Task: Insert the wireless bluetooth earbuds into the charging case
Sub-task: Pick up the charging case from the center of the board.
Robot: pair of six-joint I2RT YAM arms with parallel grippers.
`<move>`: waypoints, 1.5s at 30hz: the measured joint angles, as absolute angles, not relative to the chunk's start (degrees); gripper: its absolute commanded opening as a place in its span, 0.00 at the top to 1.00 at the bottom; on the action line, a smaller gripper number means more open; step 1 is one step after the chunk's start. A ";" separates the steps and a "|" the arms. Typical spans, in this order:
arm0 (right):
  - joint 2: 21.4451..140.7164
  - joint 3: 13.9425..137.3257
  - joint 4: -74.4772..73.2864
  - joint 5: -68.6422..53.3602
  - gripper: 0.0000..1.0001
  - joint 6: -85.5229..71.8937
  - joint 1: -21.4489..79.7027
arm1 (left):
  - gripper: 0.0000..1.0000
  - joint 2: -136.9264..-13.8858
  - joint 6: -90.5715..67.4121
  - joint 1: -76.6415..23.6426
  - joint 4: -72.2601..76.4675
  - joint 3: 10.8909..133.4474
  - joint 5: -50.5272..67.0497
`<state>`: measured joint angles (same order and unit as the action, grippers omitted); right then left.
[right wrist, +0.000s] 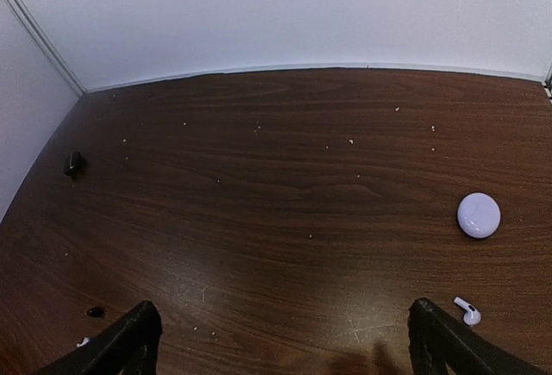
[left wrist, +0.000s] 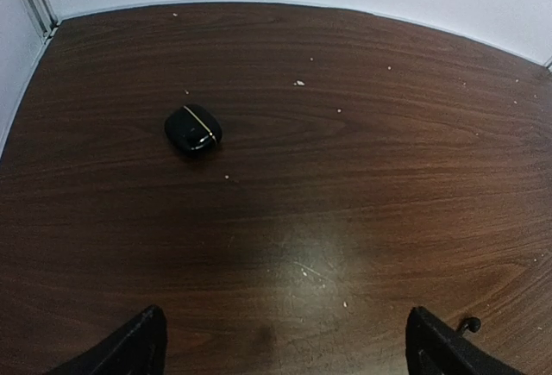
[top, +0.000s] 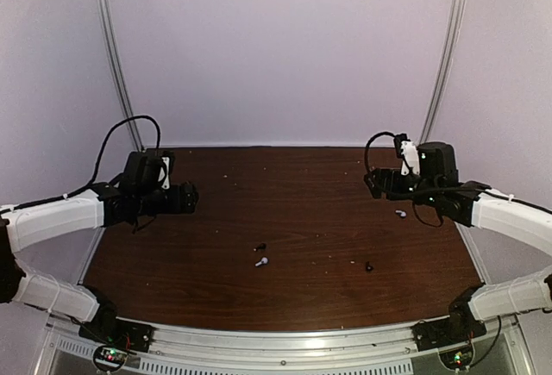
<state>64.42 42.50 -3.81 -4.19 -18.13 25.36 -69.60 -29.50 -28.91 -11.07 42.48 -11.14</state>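
My table [top: 293, 194] is dark brown wood grain, dotted with pale specks [left wrist: 298, 83]. White walls [top: 276, 47] close it on three sides. Two metal posts [top: 113, 47] rise at its far corners; a metal rail [top: 285, 340] runs along the near edge.

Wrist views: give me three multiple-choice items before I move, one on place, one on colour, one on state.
1. Right wrist view: where is the white case? A) right side of the table B) left corner C) between the fingers
2. Left wrist view: what colour is the lone case? A) white B) black C) red
3. Both grippers are: A) shut on a bud B) shut, empty C) open, empty
1 A, near a white earbud. 2 B, dark shell. 3 C, left gripper and right gripper spread wide, nothing between.
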 measured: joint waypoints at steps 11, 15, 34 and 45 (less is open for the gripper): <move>66.87 43.05 -6.00 -11.46 0.00 -15.59 24.69 | 0.02 -76.53 -28.88 -21.63 -12.38 48.51 -2.98; 66.89 43.05 -6.31 -14.59 0.00 -14.96 24.60 | 0.02 -80.47 -27.77 -15.59 -13.76 52.12 0.27; 68.64 43.05 -5.13 -21.82 0.00 -14.81 24.49 | 0.13 -106.02 -24.51 -8.29 -18.13 69.65 3.46; 71.44 43.05 -3.64 -23.05 0.00 -14.83 24.45 | 0.12 -115.96 -22.31 -8.29 -18.52 79.59 4.67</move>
